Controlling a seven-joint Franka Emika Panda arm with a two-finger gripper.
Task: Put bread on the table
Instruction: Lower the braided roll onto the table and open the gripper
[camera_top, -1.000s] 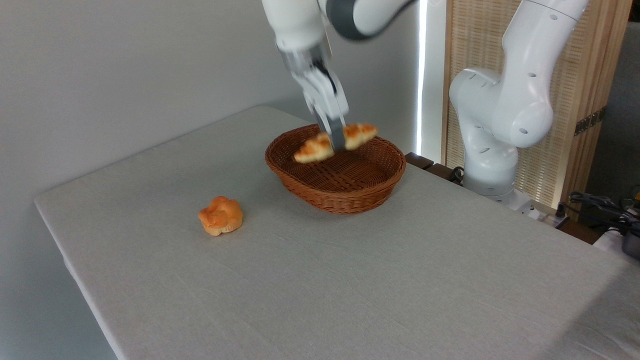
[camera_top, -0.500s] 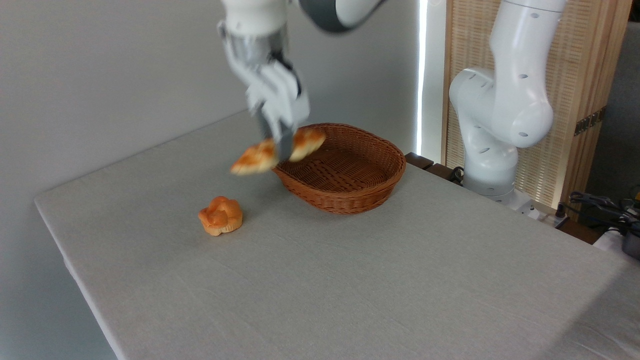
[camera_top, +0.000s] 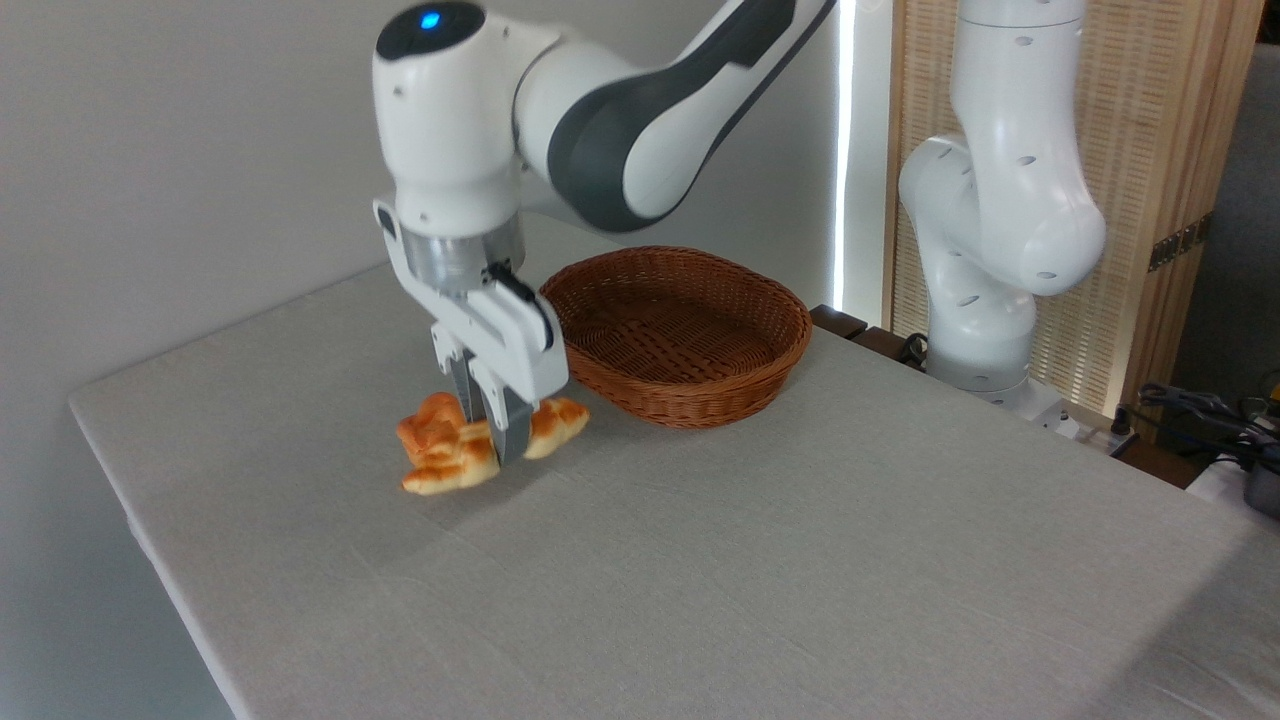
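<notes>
- The bread (camera_top: 470, 455) is out of the basket (camera_top: 680, 335) and low over the desk (camera_top: 760, 560), just left of the basket, so most of the job looks done.
- The jaws (camera_top: 490, 440) are pinched narrow around the loaf's middle, one pointed end sticking out toward the basket and the other toward the desk's near left edge.
- From where I stand I can't tell whether that near end is touching the cloth, or whether the whole loaf is resting.
- What's left, as I judge it: let go, then lift clear.
- Watch the small flower-shaped bun (camera_top: 432, 425): it sits just on the far side of the loaf from the basket, touching it or nearly so. The loaf overlaps it in my line of sight, so the release could nudge it.
- The basket is empty, nothing in its woven bottom.
- The arm reaches in from its base beyond the basket, elbow high, sweeping over the basket's far rim.
- The wrist points almost straight down, a blue light glowing on top, with the fingers leaning slightly toward the basket.
</notes>
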